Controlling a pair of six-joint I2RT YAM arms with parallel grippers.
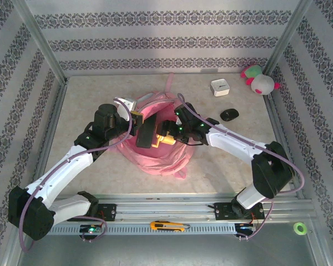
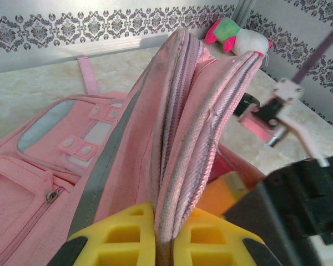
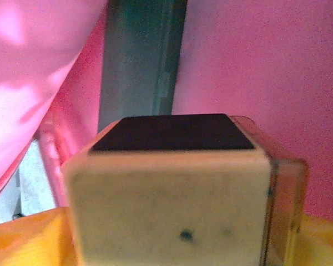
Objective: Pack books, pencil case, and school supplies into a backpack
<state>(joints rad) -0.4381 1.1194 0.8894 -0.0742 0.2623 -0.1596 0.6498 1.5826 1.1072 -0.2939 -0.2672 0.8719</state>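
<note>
Packing looks to be in mid-course rather than near its end. The backpack (image 1: 155, 158) lies in the middle of the table (image 1: 100, 94), front pockets and white patches turned to the back. The left gripper (image 2: 155, 227) is clamped on the zip-edged rim of one compartment, its yellow fingers (image 2: 116, 233) pinching the fabric and lifting it so that the mouth gapes.

The right gripper (image 1: 167, 138) reaches into that opening from the other side. Its wrist view shows pink lining all around and a pale block (image 3: 166, 199) with a dark top face sitting between the yellow fingers. Whether the jaws are pressing on the block or have let it go cannot be told from the pictures, and what the block is remains unclear.

Left on the table, well apart from the bag, are a small white box (image 1: 219, 87) and a black oval object (image 1: 229, 114); both may yet need to go in. The plush toy (image 1: 259, 80) in the far right corner, the utility knife (image 1: 167, 225) on the front rail and the roll of green tape (image 1: 299, 227) seem to be no part of the job. Whether books and a pencil case are already inside stays hidden. The zips are not yet closed.
</note>
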